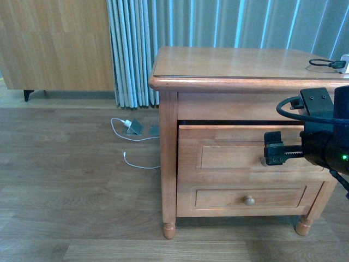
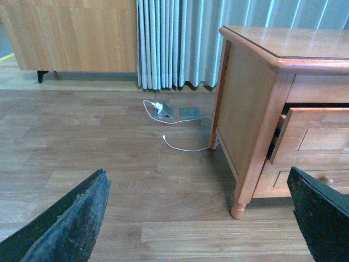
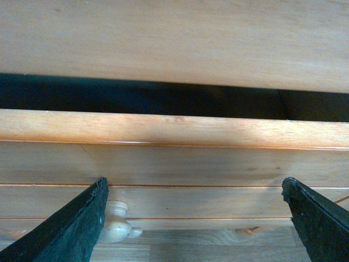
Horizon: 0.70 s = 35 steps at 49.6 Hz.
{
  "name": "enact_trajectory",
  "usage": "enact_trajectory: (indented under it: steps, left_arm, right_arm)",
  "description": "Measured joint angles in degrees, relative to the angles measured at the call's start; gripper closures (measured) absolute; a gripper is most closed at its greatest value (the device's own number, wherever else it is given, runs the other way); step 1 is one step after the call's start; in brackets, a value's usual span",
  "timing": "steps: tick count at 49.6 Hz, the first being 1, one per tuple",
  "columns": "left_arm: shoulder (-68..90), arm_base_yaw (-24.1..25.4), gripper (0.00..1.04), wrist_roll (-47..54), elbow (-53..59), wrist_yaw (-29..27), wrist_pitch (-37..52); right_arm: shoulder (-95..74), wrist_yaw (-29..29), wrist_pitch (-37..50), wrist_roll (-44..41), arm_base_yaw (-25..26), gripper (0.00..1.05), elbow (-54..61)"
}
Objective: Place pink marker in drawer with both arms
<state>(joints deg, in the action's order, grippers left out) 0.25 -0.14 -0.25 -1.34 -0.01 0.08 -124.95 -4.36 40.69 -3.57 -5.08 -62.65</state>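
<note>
The pink marker is out of view in every frame. The drawer is the upper one of a honey-brown nightstand and stands pulled out a little, with a dark gap above its front. My right gripper hangs open right in front of that drawer's panel, hiding its knob in the front view. In the right wrist view the drawer's top edge runs across, and the pale round knob shows beside one finger of the open right gripper. My left gripper is open over the floor, left of the nightstand, holding nothing.
A lower drawer with a round knob sits beneath. A black cable and a white plug lie on the nightstand top. White charger cables lie on the wood floor by the curtain.
</note>
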Motion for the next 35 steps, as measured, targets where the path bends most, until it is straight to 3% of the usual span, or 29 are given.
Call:
enact_trajectory:
  steps: [17,35]
  left_arm:
    - [0.0,0.0,0.06,0.02,0.0,0.0,0.0]
    - [0.0,0.0,0.06,0.02,0.0,0.0,0.0]
  right_arm:
    - [-3.74,-1.62,0.52,-0.15,-0.63,0.08,-5.66]
    - [-0.13,0.66,1.38,1.16,-0.07,0.08,-1.03]
